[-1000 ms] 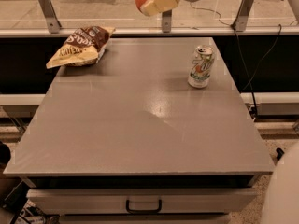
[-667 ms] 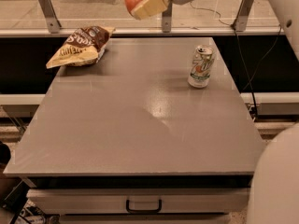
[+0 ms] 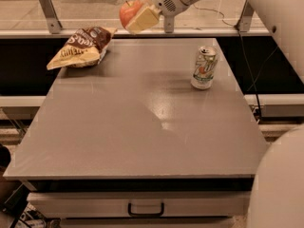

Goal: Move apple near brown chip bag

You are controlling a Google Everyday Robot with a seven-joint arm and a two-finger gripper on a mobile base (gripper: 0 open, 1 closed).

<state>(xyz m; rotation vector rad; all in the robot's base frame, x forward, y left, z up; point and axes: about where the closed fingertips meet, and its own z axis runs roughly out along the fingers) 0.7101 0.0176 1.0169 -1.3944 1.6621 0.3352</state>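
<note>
Landmark: wrinkly foil chip bag [image 3: 80, 46], dark brown and tan-yellow with pale lettering, is lying flat on the far left corner of the matte grey bench [image 3: 142, 132]. It is looking closed, and its contents are not showing.

Gripper: white two-finger gripper [image 3: 136, 16] on a white arm is hanging in the air to the right of the chip bag and higher than it, clear of the bench. Its pale yellow fingers [image 3: 143, 19] are clamping a fruit between them.

Held item: round red-orange apple [image 3: 126, 11] with a yellowish blush is sitting in that grip, up and to the right of the chip bag, not touching it and not touching the bench.

Container: white-and-green metal soda can [image 3: 204, 68] is standing upright on the bench, well to the right of the chip bag and slightly nearer the camera. Whether its top is open cannot be told.

Storage: pale drawer with a dark handle [image 3: 146, 209] is sitting shut under the bench's near edge, far below the chip bag, hiding whatever it is holding.
</note>
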